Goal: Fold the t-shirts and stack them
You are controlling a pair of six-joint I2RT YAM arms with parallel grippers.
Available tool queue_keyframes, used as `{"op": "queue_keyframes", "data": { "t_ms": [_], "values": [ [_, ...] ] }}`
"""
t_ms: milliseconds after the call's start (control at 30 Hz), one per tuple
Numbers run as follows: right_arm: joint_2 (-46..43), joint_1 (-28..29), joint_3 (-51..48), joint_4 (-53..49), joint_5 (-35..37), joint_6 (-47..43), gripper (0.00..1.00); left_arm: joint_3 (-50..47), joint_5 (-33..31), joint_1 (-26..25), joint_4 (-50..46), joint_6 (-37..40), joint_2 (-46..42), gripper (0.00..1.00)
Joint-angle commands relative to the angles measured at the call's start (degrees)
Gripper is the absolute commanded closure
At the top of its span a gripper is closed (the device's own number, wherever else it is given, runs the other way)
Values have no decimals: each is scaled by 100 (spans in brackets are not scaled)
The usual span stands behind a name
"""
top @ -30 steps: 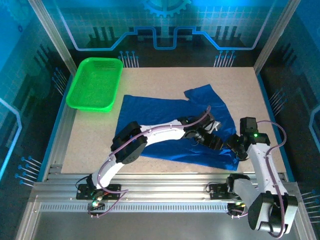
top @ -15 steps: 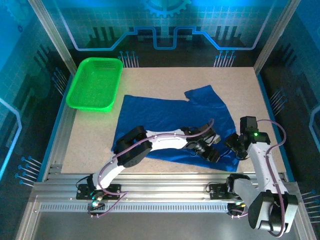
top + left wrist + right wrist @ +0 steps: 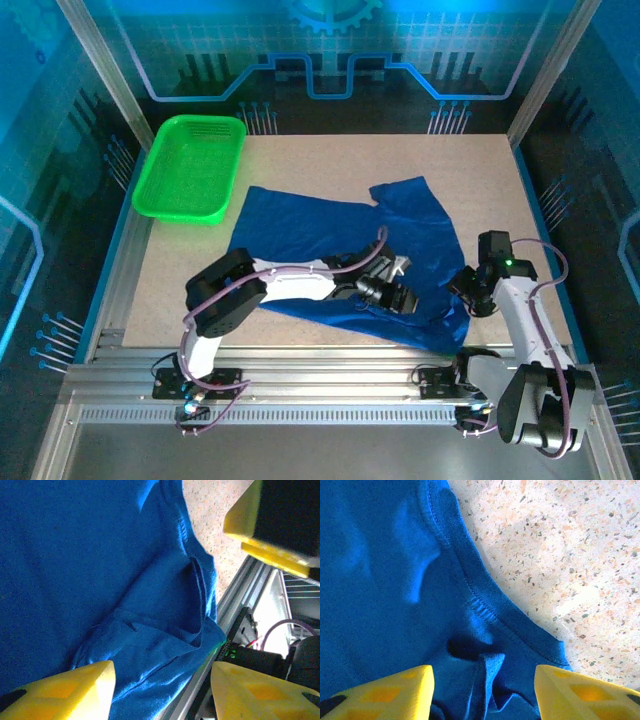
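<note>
The royal-blue t-shirt [image 3: 320, 235] lies spread, plain side up, across the middle of the table, its near right corner bunched by the front edge. My left gripper [image 3: 398, 296] reaches over the shirt's near right part. In the left wrist view the left gripper [image 3: 162, 695] is open, with wrinkled shirt cloth [image 3: 75, 555] under the gap. My right gripper [image 3: 468, 298] hovers at the bunched corner. The right wrist view shows the right gripper [image 3: 482, 695] open above a hemmed edge and a small raised fold of the shirt [image 3: 380, 555].
A green plastic basket [image 3: 180, 213] stands at the back left of the table. Bare speckled tabletop [image 3: 480, 180] lies right of and behind the shirt. The aluminium rail [image 3: 240, 585] runs just beyond the shirt's near edge. A yellow finger of the other gripper [image 3: 250, 520] is close by.
My left arm has swung leftward and its gripper has slid left over the shirt. The shirt's near right corner has bunched up more. The right gripper has barely moved.
</note>
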Motion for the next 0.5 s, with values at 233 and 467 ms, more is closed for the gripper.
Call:
{"op": "queue_keyframes", "data": {
  "t_ms": [233,467],
  "values": [
    [3,-111,-97,-22,35,-40,44,1570,-590,-151,-2175,1420,632,47],
    [6,-120,-87,-31,16,-59,44,2091,-634,-273,-2556,1900,1005,58]
  ]
}}
